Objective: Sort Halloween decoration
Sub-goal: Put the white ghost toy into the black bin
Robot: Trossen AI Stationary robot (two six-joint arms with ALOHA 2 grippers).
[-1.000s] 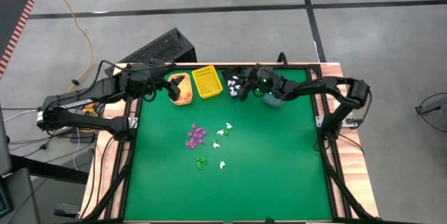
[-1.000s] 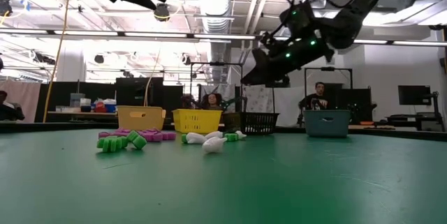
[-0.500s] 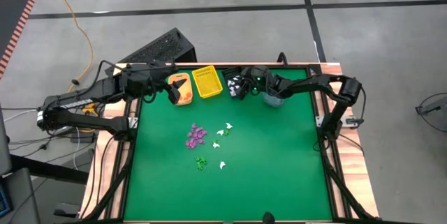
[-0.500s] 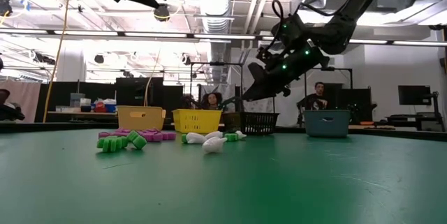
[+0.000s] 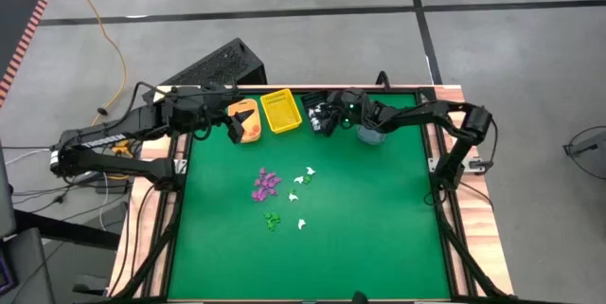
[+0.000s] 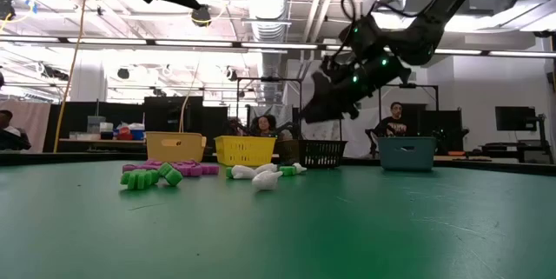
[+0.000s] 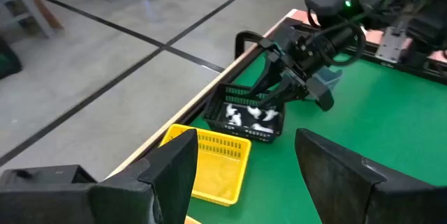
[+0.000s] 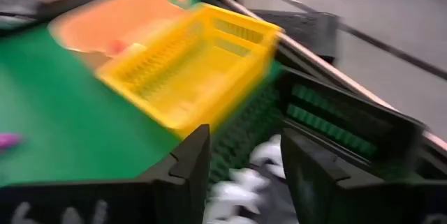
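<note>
1. Right claw [image 5: 325, 120] hung over the black bin [image 5: 315, 108], fingers spread and empty; white pieces [image 8: 241, 182] lay blurred beneath it.
2. Left claw [image 5: 236, 124] hovered above the orange bin [image 5: 252, 134], fingers parted, with the yellow bin [image 5: 280, 111] between the two claws.
3. Halloween decoration [image 5: 267, 184] lay loose on the green worktop [image 5: 379, 228], well apart from both claws; single shapes were too small to tell.

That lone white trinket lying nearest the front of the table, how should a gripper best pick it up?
Come straight down from above on the white trinket and pinch it across its narrow middle. It lies flat on the green table, tiny, with bare mat around it; the green trinkets sit apart, so open fingers should fit either side.
</note>
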